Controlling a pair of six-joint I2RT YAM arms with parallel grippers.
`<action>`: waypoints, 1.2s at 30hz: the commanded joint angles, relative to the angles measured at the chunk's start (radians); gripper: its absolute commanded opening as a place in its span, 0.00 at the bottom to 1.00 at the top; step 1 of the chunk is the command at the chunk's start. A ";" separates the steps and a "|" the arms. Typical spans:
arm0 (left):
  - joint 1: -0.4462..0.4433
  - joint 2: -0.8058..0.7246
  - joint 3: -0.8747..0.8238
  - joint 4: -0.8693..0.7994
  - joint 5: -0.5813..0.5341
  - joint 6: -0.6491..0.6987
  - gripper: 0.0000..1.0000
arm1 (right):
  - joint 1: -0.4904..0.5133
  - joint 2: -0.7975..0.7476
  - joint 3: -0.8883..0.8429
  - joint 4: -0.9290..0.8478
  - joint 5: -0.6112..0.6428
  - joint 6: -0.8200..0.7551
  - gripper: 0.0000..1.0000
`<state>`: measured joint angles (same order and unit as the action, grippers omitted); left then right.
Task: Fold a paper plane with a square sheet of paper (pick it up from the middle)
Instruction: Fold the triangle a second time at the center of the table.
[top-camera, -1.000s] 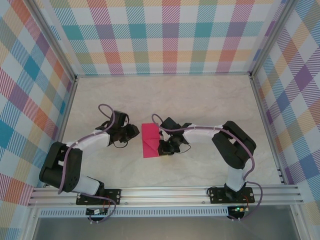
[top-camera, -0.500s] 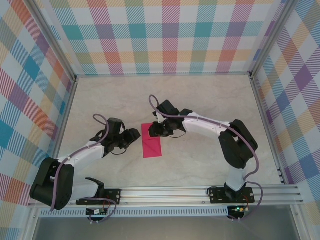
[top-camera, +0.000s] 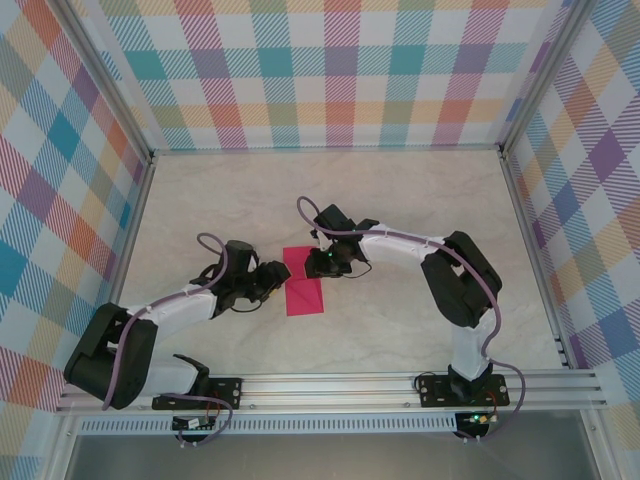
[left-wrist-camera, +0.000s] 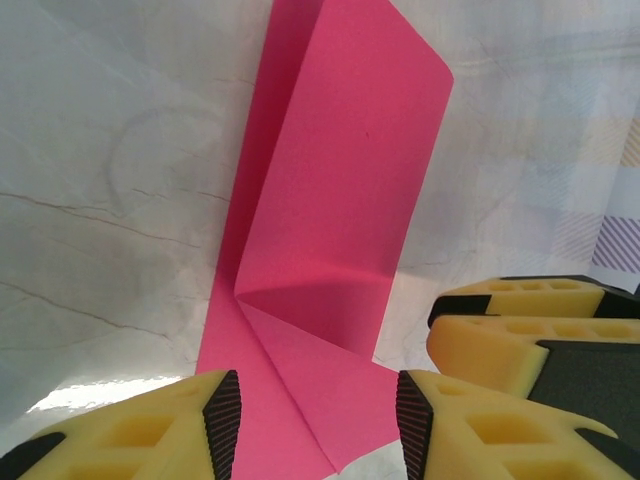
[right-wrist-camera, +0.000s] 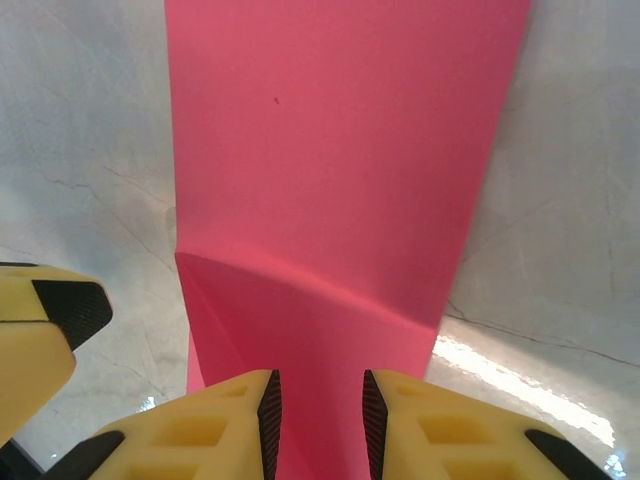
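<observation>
A pale, marble-patterned surface (top-camera: 400, 200) with thin brown veins fills the floor of the enclosure. Plaid walls in pastel colours stand behind it (top-camera: 340, 70), to the left (top-camera: 50, 200) and to the right (top-camera: 600, 200). Aluminium posts (top-camera: 100, 78) rise at the back corners, and an aluminium rail (top-camera: 330, 388) runs along the near edge. Bright glare (right-wrist-camera: 520, 385) lies on the surface.

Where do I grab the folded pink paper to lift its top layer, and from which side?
On the square sheet of paper, grip the top layer's free long edge, coming low from the side by the right gripper. That edge seems to stand slightly off the table; the opposite long side is a closed crease.
</observation>
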<state>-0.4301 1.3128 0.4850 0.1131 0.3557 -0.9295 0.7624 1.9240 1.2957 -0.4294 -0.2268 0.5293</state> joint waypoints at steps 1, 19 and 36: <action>-0.022 0.014 0.001 0.034 0.015 -0.015 0.46 | -0.010 0.018 0.007 -0.020 -0.015 -0.036 0.30; -0.042 0.090 0.034 0.025 -0.011 -0.014 0.35 | 0.013 -0.117 -0.094 0.053 -0.236 -0.087 0.27; -0.052 0.107 0.044 0.039 0.002 -0.017 0.35 | 0.002 0.007 -0.040 -0.005 -0.035 -0.041 0.19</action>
<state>-0.4717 1.4105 0.5095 0.1349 0.3511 -0.9428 0.7719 1.9034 1.2213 -0.4282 -0.2855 0.4656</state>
